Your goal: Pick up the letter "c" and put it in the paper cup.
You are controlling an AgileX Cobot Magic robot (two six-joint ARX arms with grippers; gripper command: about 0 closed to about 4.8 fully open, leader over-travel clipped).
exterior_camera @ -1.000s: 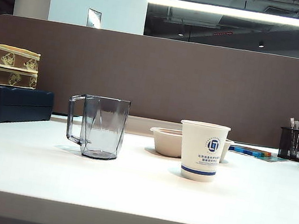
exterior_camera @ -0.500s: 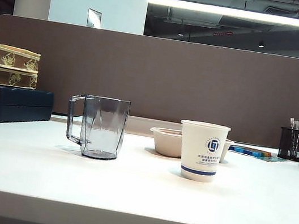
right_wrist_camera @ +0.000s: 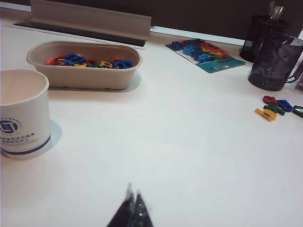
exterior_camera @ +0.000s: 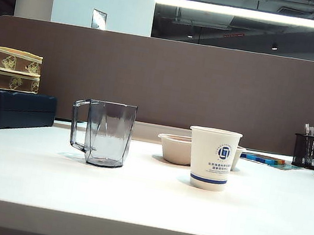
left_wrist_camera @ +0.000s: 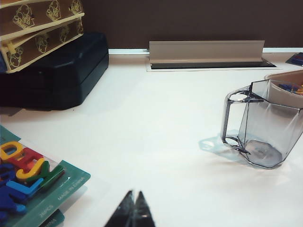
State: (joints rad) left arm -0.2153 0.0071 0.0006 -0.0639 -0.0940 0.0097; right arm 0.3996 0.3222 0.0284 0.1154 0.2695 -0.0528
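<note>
White table, blue-logo paper cup, grippers shut.

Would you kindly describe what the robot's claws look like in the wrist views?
Little shows. The left claw appears as two dark, glossy, tapering fingertips ending in points. The right claw looks the same: dark, pointed tips. No cables, markings or arm links are visible, and neither arm appears in the exterior view.

We see our left tool in its wrist view with its two dark fingers pressed together, tips meeting, held above the table and gripping nothing. Our right tool shows likewise in its own wrist view: fingers closed, empty, above the table. Neither arm appears in the exterior view.
</note>
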